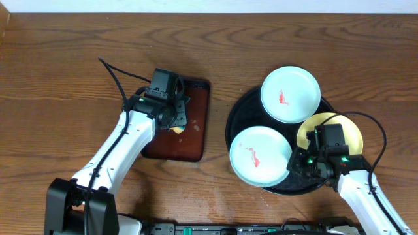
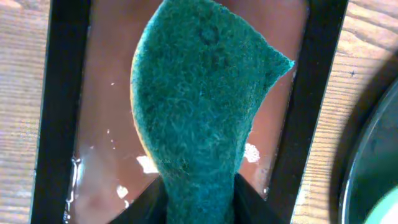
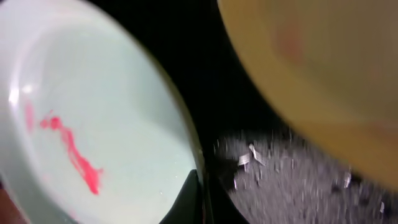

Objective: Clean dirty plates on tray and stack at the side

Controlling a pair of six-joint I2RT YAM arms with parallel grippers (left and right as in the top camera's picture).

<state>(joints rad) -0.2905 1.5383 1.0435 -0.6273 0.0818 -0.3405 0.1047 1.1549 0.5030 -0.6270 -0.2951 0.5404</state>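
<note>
Sitting nearest, right hand (image 1: 299, 164): fingers pressed together, low over the tray (image 1: 236, 127), between the near plate and the yellow plate. It is probably there to steady or lift a rim.
Near plate (image 1: 260, 155): white with a red smear at its centre, on the tray's near side and overlapping its rim. Not yet cleaned.
Yellow plate (image 1: 351, 134): at the tray's right edge, partly under the right arm.
Left hand (image 1: 176, 121): pinching a green sponge (image 2: 199, 112) above the brown tray (image 1: 196, 143), which looks wet. I judge the sponge is there for dampening before scrubbing.
Far plate (image 1: 290, 94): white and smeared, overlapping the tray's far rim.
Stack: no plate stands off the tray yet.
Hidden: both right fingertips show, just beside the near plate's edge, but I cannot tell whether any rim is nipped. The yellow plate's centre is covered in the overhead view and blurred in the wrist view, so I cannot tell whether it is smeared.
</note>
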